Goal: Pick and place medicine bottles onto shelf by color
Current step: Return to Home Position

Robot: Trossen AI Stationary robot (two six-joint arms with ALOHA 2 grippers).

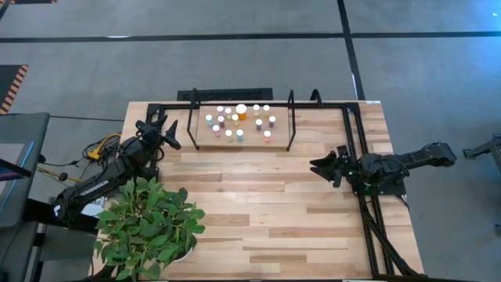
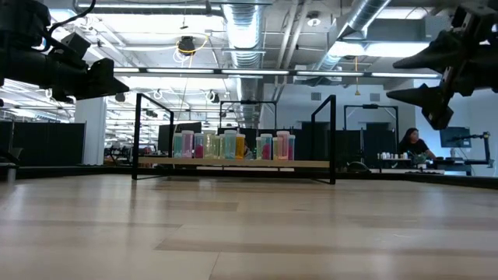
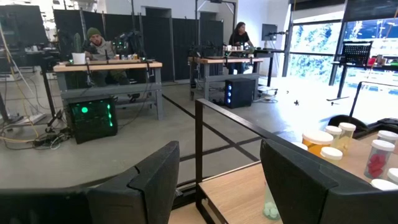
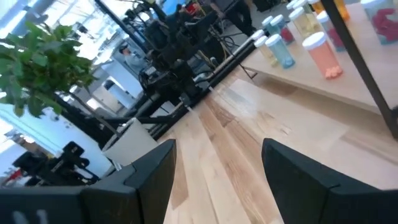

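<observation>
Nearest the front edge of the light wood surface (image 1: pixel 258 204), at its left corner, stands a leafy green potted plant (image 1: pixel 145 227).

Farther in, on the right side, the right end effector (image 1: pixel 321 167) hangs above the surface. Its fingers are partly open and hold nothing. It lies well apart from the low black-barred shelf with a light wood board (image 1: pixel 202 136), off that shelf's right end.

Farther back on the left, the left end effector (image 1: pixel 167 131) is likewise raised, its fingers parted and empty. It is near the shelf's left end loop and not touching it.

Beyond both, toward the far edge, the shelf carries all the small pale-capped medicine bottles (image 1: pixel 235 121) in view. They stand upright in loose rows, with pink, teal, yellowish and orange bodies. Neither end effector touches any of them. The larger orange bottle (image 1: pixel 241 112) stands in the rear row, about mid-shelf.

In the room behind the surface, a person (image 3: pixel 96 40) sits at a workbench.
</observation>
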